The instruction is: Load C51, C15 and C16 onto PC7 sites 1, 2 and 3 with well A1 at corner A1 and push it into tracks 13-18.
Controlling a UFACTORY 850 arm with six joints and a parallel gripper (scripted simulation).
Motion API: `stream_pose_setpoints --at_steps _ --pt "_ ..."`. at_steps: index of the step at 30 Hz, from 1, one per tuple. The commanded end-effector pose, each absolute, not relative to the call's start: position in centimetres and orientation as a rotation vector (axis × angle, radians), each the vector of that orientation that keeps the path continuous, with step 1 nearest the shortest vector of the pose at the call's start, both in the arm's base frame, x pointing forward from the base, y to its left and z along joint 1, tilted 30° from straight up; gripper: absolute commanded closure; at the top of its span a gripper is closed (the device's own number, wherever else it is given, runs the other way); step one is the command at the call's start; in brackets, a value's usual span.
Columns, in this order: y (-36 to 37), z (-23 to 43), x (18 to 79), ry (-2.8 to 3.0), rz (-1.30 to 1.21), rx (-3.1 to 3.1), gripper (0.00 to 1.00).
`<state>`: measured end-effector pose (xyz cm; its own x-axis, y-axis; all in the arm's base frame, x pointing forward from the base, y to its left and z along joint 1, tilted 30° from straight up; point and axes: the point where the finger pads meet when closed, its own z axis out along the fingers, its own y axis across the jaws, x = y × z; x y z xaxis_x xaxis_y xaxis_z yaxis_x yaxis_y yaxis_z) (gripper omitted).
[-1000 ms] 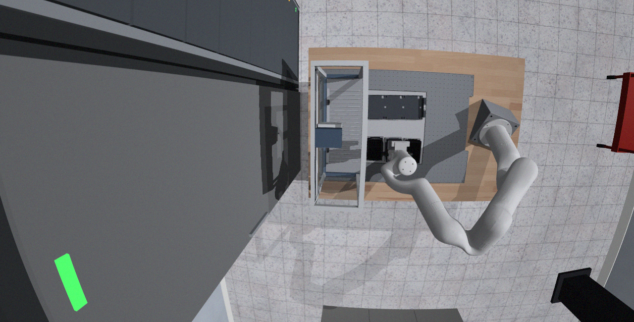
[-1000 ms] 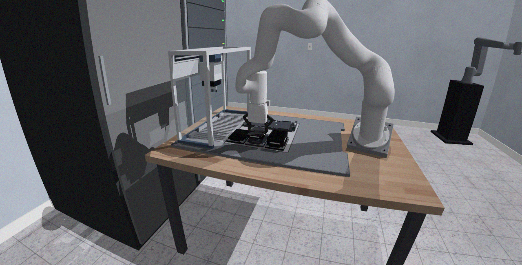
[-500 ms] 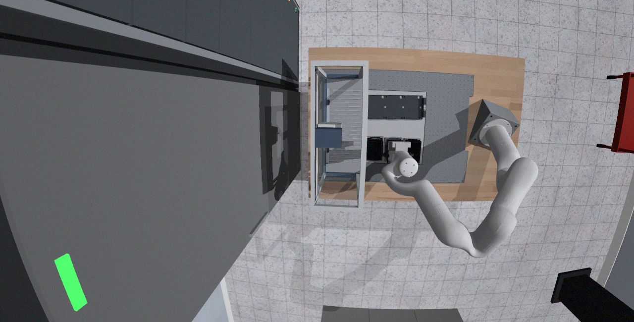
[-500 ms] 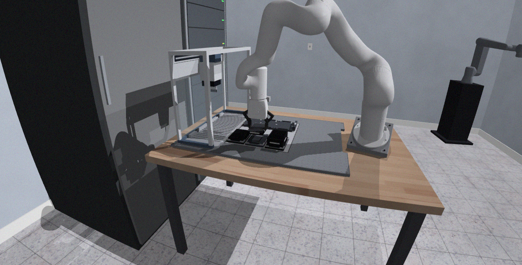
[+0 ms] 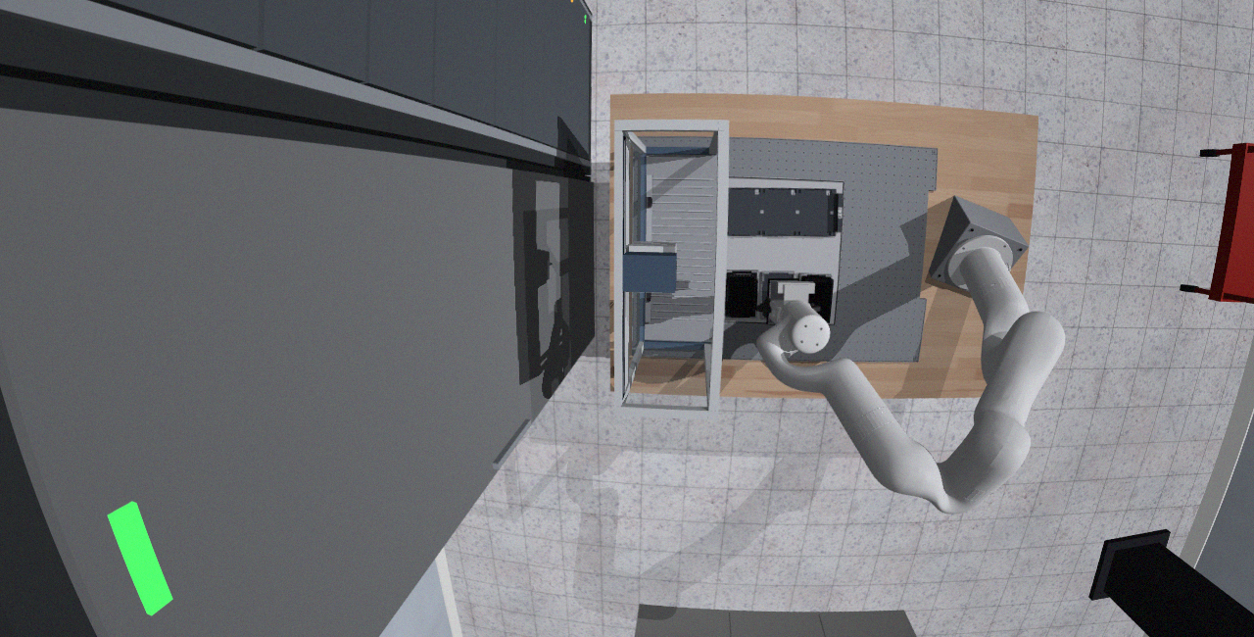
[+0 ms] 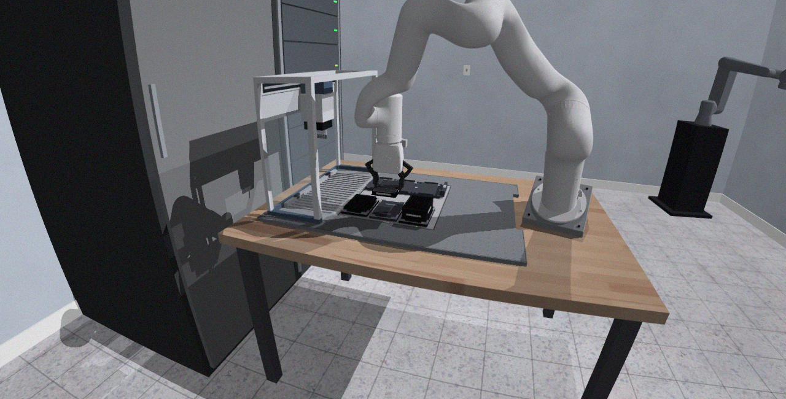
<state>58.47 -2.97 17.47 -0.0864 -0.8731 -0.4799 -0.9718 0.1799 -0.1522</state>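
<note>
Fingers of the gripper [image 6: 387,181] are clamped wide across a dark plate [image 6: 386,188], which hangs a little above the row of nests on the grey apron [image 6: 472,215]; the middle nest [image 6: 384,210] under it looks bare, so this is most likely C16 out of S2. From the side view I can see that gap and the black fingers [image 6: 371,174] plainly, while from overhead the white wrist [image 5: 806,331] covers the plate almost wholly, and the lift cannot be judged there. Overhead makes up for it with PC7 [image 5: 780,212]: the long dark carrier lies on the apron at about twelve o'clock from the wrist, well apart from it, in front of the ribbed rails [image 5: 685,229]. The side view half hides the carrier behind the gripper. A deep block [image 6: 419,207] sits in the nest nearest the arm's base.
</note>
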Motion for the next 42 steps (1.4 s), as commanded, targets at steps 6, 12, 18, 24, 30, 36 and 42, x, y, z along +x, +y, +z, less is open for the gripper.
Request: stream_pose_setpoints --at_steps 6,12,18,24,30,36,42 --pt "-3.8 19.1 58.1 1.997 0.280 -1.730 1.00" --pt "-4.1 19.7 58.0 1.997 0.280 -1.730 1.00" --pt "-4.6 20.5 57.8 1.997 0.280 -1.730 1.00" --pt "-4.7 20.8 57.7 1.997 0.280 -1.730 1.00" --pt "-4.7 20.8 57.7 1.997 0.280 -1.730 1.00" --pt "-6.0 20.2 58.2 1.904 0.246 -1.823 1.00" --pt "-8.6 19.0 59.0 1.705 0.178 -1.996 1.00"
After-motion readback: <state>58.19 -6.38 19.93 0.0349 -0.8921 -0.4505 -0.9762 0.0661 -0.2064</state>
